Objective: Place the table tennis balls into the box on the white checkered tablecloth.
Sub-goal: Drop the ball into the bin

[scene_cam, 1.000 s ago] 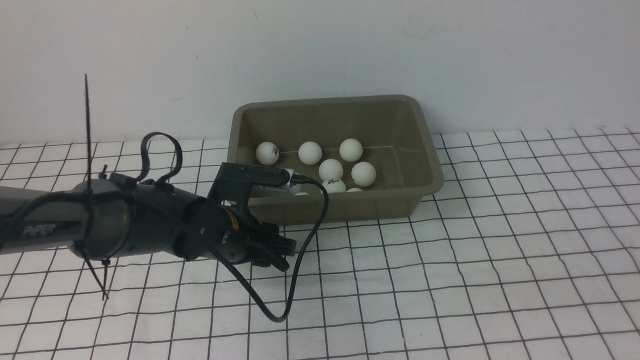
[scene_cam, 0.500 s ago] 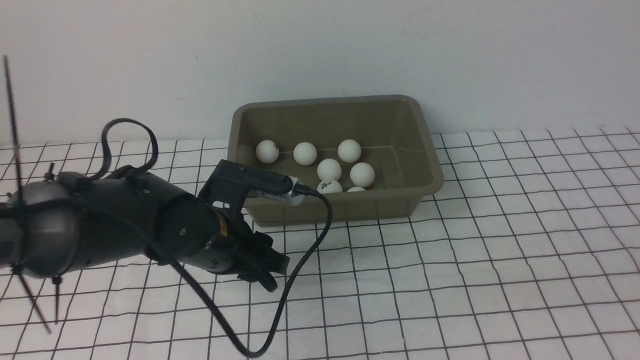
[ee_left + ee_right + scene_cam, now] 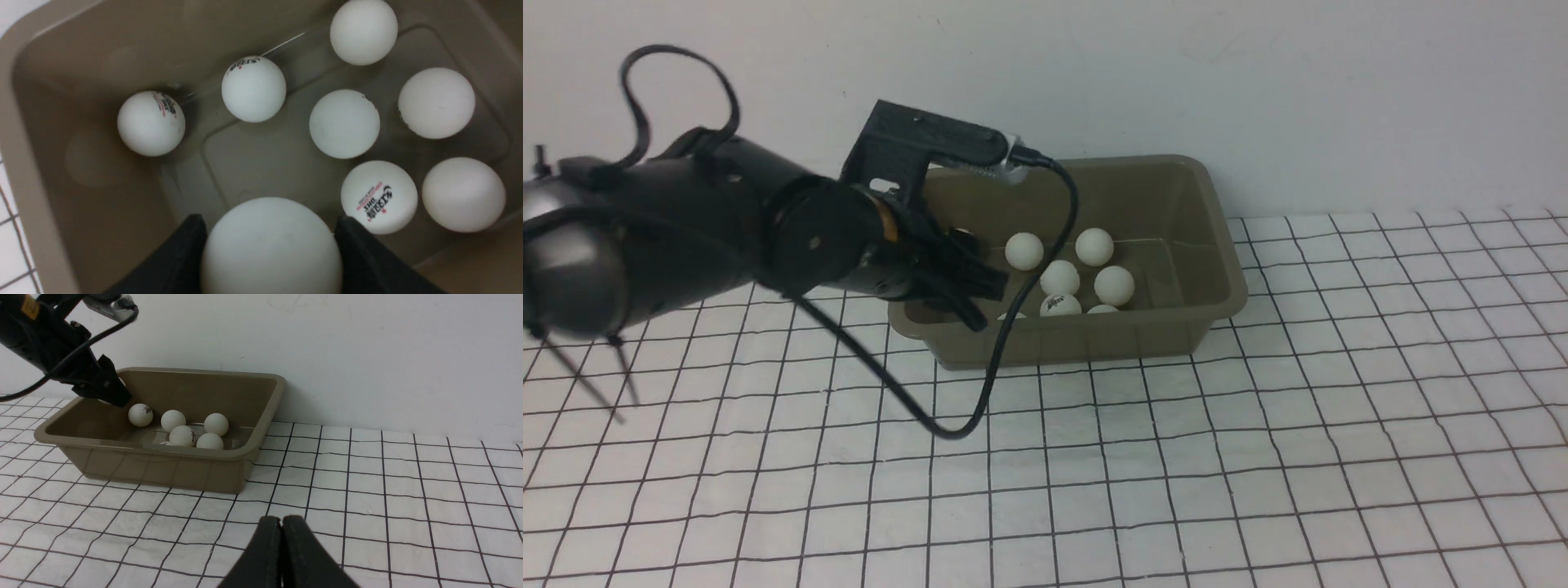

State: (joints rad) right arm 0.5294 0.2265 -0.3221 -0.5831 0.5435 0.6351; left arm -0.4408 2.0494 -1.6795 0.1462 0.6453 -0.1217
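The olive-grey box (image 3: 1221, 245) stands on the white checkered tablecloth (image 3: 1258, 457) near the back wall, with several white table tennis balls (image 3: 1060, 278) on its floor. My left gripper (image 3: 976, 298) hangs over the box's left end, shut on a table tennis ball (image 3: 271, 245) held between its black fingers (image 3: 179, 253). In the left wrist view several loose balls (image 3: 344, 123) lie below it in the box (image 3: 36, 134). My right gripper (image 3: 281, 522) is shut and empty, high over the cloth in front of the box (image 3: 261, 416).
A white wall (image 3: 1258, 98) rises right behind the box. The left arm's black cable (image 3: 980, 392) loops down in front of the box. The cloth (image 3: 408, 490) stretches right and forward of the box.
My left arm has lifted from low over the cloth in front of the box and swung up over the box's left end. The balls in the box have shifted only slightly.
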